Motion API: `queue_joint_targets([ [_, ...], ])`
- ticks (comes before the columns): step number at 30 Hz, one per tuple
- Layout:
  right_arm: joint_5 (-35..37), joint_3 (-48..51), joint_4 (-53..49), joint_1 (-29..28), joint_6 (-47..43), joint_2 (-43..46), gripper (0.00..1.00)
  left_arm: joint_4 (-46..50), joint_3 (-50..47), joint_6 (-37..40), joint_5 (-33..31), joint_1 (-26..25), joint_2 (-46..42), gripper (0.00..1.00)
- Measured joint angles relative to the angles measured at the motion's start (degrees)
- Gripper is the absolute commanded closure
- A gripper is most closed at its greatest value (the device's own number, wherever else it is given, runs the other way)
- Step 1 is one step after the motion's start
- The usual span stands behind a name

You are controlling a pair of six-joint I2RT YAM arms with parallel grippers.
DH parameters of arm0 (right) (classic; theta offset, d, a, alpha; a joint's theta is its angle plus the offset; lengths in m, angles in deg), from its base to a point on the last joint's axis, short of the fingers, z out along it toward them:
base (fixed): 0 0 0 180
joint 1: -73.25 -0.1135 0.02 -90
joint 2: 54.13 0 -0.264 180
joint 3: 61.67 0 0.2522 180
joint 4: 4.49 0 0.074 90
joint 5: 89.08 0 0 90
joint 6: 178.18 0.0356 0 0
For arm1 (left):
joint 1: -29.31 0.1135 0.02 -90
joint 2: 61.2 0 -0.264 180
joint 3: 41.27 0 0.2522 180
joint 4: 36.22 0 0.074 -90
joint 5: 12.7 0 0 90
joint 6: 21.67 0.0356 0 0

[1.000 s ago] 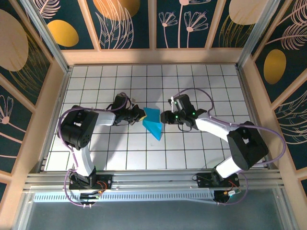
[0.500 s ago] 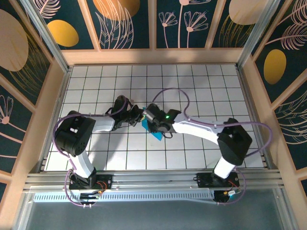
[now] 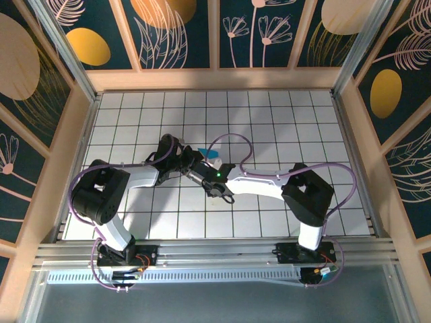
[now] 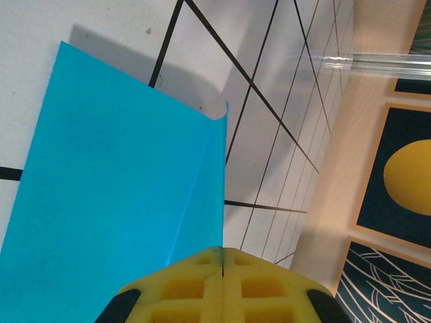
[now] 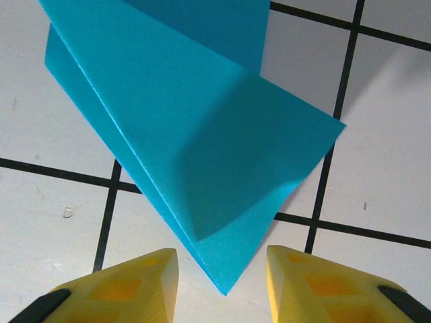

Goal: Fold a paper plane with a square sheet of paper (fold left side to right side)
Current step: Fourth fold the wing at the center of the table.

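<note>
Left wrist view: my left hand (image 4: 222, 286) has its two yellow fingertips (image 4: 182, 289) pressed flat together, pinching the near edge of the one blue paper sheet (image 4: 114, 182). The sheet's fold line runs straight into the seam between them. The sheet is folded, two layers showing, with the far corner curled up a bit. It's partly raised over the white tiled worktop (image 4: 67, 20).

Right wrist view: my right hand (image 5: 222, 282) is spread, two yellow fingertips (image 5: 145, 276) apart. The paper's pointed corner sits between them, and I can't tell if either one touches it. It's the same single sheet, a folded wedge with at least two layers and one more flap behind at the top, partly raised over the tiles.

Top view: two arms meet mid-worktop, with the hands close together. My right wrist covers most of the paper, leaving two small blue bits sticking out just behind it.
</note>
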Motion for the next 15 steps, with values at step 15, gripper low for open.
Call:
queue_joint_targets([
  [15, 2.3, 0.0, 2.7, -0.3, -1.5, -2.3, 0.61, 0.0, 0.0, 0.0, -0.7, -0.2, 0.0, 1.0],
])
